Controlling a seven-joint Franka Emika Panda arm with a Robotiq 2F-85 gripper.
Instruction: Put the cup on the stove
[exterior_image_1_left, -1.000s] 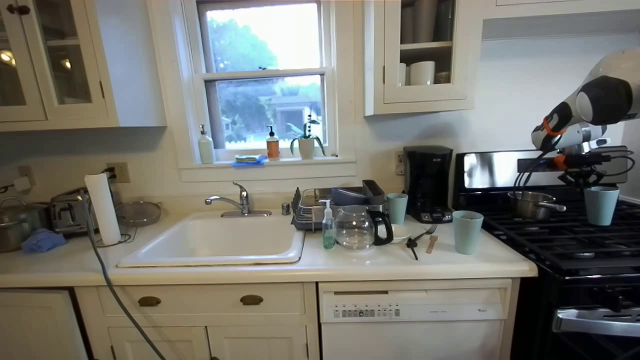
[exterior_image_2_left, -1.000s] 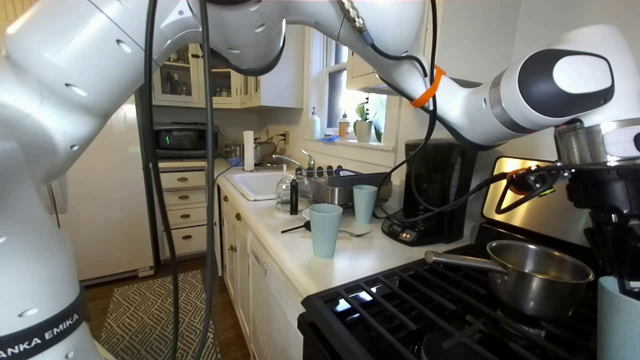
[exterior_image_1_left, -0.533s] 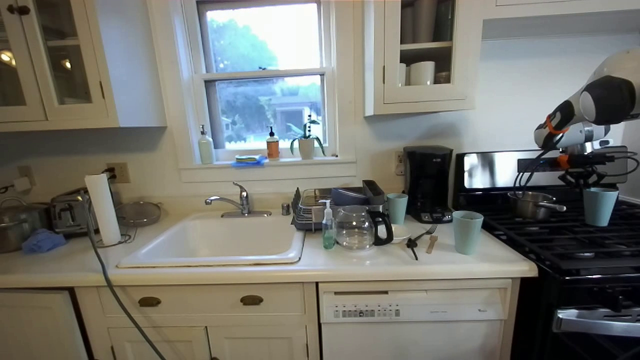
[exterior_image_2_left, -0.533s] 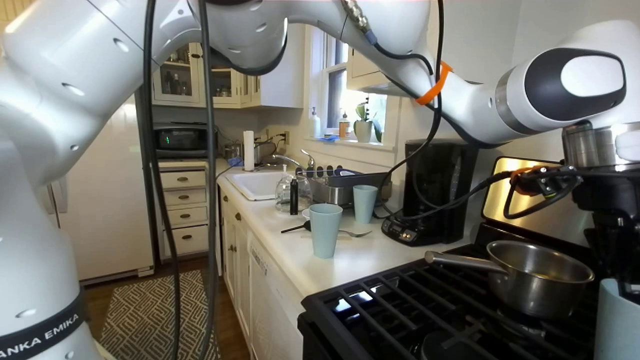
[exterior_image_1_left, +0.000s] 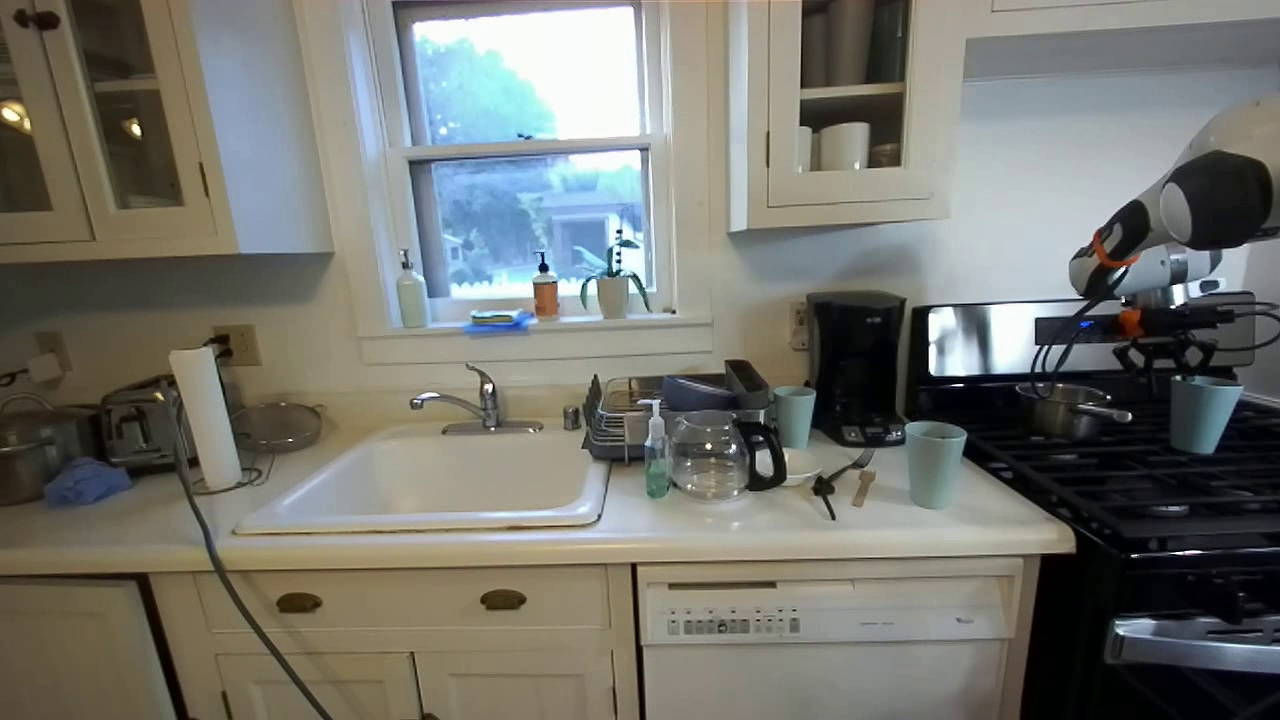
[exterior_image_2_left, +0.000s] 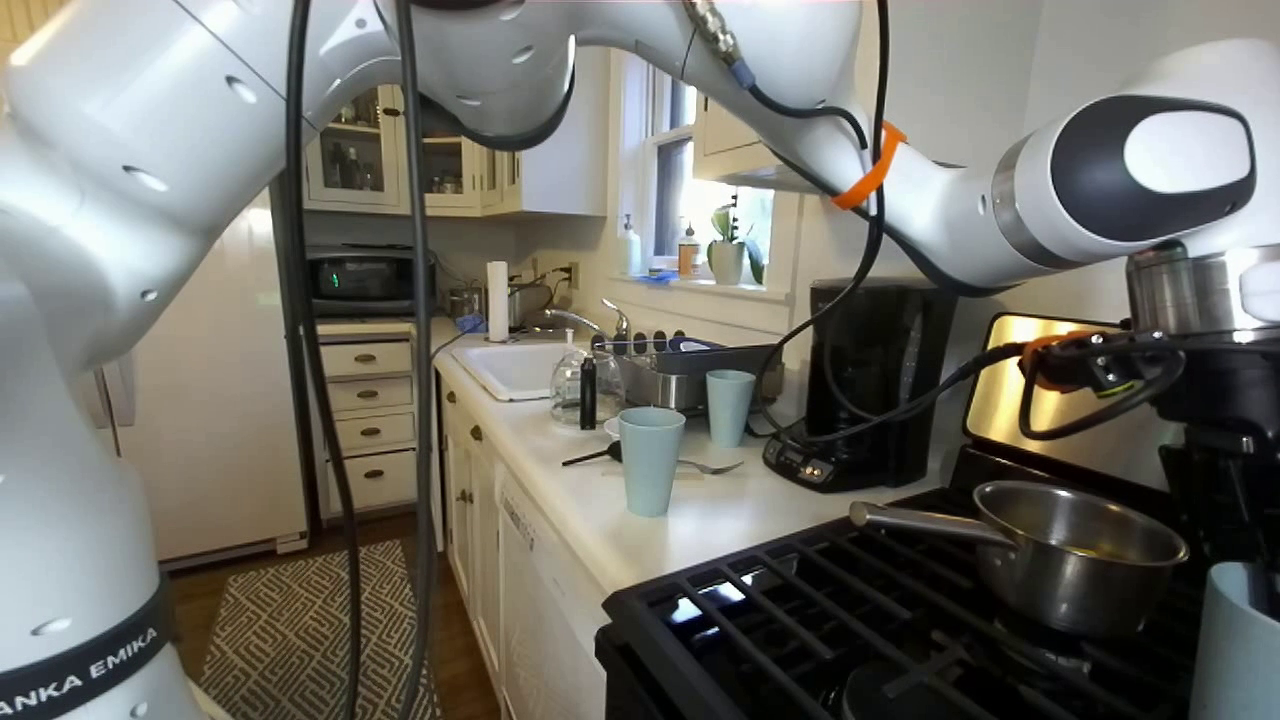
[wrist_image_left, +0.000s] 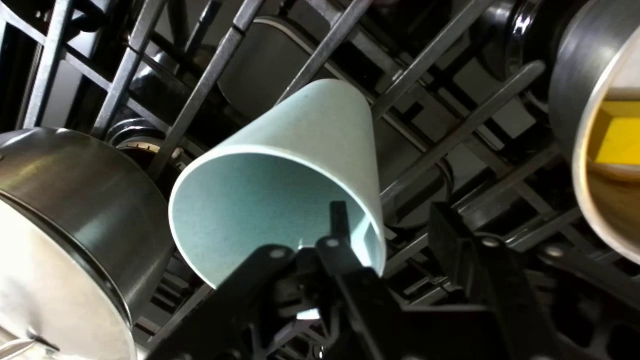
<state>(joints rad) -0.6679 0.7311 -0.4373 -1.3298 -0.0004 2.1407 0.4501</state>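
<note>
Pot (wrist_image_left: 95, 200) and pan (wrist_image_left: 575, 85) flank the cup (wrist_image_left: 320, 132); between the jaws stand its wall and some free room.

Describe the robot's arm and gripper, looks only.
The arm is white and rounded, with a dark joint cap bearing a white oval, an orange band, black cables and a black band reading "ANKA EMIKA". The gripper is black, with slim fingers.
</note>
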